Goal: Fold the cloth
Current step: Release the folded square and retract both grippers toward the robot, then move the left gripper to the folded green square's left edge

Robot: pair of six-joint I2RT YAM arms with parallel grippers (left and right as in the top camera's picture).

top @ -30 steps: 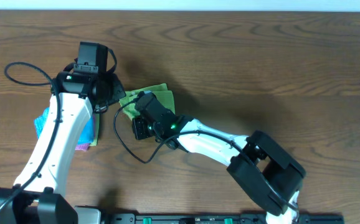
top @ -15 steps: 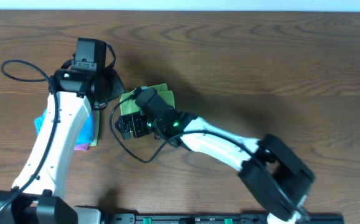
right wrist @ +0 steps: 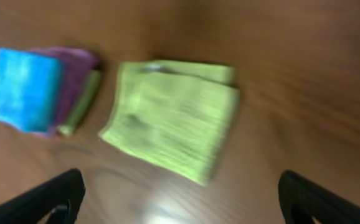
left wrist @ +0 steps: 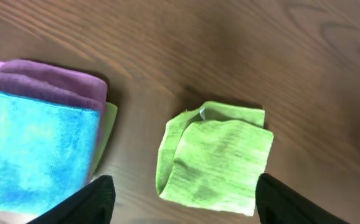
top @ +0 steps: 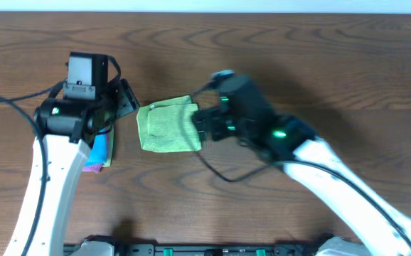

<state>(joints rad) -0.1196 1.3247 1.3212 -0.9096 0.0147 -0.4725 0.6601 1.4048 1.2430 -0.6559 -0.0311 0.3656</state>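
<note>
The cloth (top: 166, 126) is a lime-green towel lying folded into a small thick square on the wooden table. In the left wrist view the cloth (left wrist: 214, 158) lies flat with a small white tag (left wrist: 202, 112) at its far edge. My left gripper (top: 124, 104) hovers just left of it, open and empty. My right gripper (top: 199, 126) stands at the cloth's right edge, open wide with nothing in it. The right wrist view is blurred, with the cloth (right wrist: 170, 118) ahead of the gripper (right wrist: 180, 186).
A stack of folded cloths lies left of the towel: blue (top: 100, 148) on top, pink (top: 94, 168) below. The stack's blue cloth (left wrist: 37, 149), pink cloth (left wrist: 49, 84) and a green edge (left wrist: 108, 127) show in the left wrist view. Cables trail from both arms.
The right arm has drawn back to the right off the cloth, jaws now wide open. The left gripper has opened and risen a little. The cloth lies uncovered.
</note>
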